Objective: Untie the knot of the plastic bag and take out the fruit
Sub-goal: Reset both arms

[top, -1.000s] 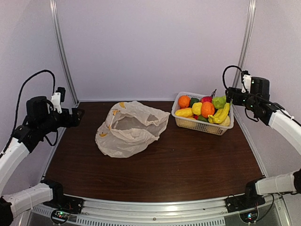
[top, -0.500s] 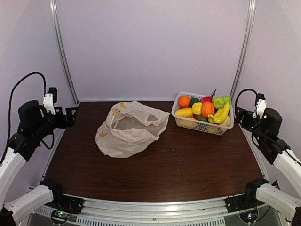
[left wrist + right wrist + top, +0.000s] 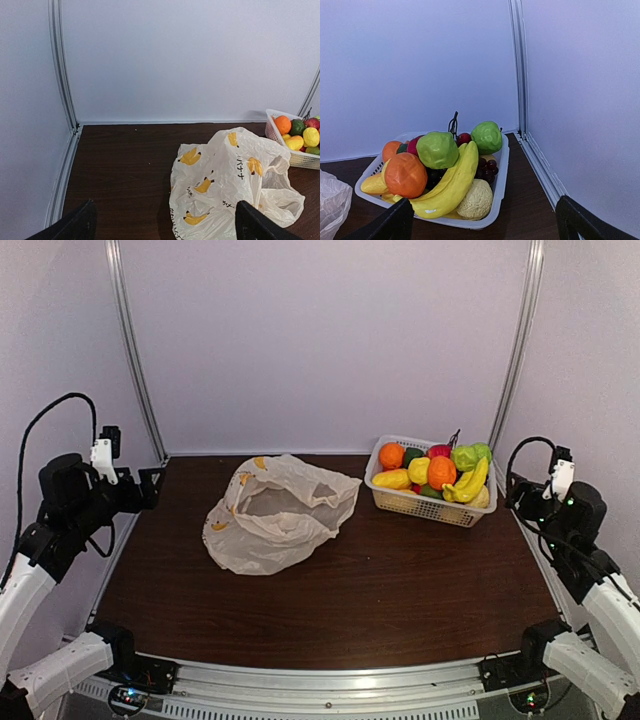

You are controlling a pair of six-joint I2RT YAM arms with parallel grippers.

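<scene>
One plastic bag is lying on the desk and one white basket is standing near it. The basket is holding two orange fruits, two light green ones, one banana bunch, one grape bunch and one pale cream ball.

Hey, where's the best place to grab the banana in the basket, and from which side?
Likely the middle of the banana, from above, pinching across its narrow width. It lies on top of the pile in the basket, with its long curved body exposed and nothing over it.
</scene>
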